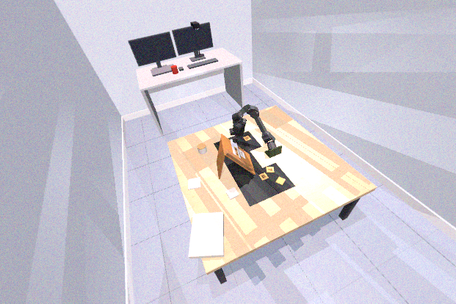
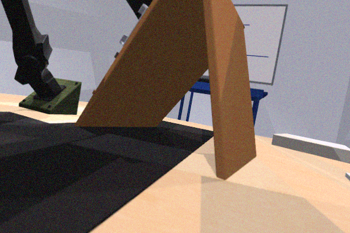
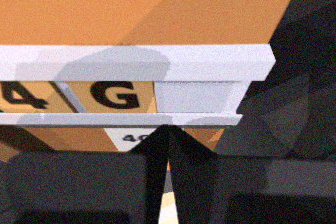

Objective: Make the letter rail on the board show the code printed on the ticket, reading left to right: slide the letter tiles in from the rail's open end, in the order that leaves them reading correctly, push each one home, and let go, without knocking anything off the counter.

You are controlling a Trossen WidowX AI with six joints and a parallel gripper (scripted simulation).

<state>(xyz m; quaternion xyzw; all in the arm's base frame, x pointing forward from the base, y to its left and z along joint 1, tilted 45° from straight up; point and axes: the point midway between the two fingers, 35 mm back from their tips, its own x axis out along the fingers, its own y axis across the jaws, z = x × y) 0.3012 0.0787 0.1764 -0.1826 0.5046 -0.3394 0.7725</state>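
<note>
Closed tool point(image 3: 169, 127) just below letter rail point(image 3: 124, 119)

The ticket point(image 3: 120, 138) is partly covered by the claw point(image 3: 169, 131), and the 4 tile point(image 3: 21, 96) is cropped.

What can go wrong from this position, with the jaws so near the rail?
The shut, empty jaws are close to the lower lip of the letter rail, so a small drift might catch it and shift the board. A strip of rail separates the G tile from the 4 tile; a later tile pushed in may stop short if G is not home.
</note>
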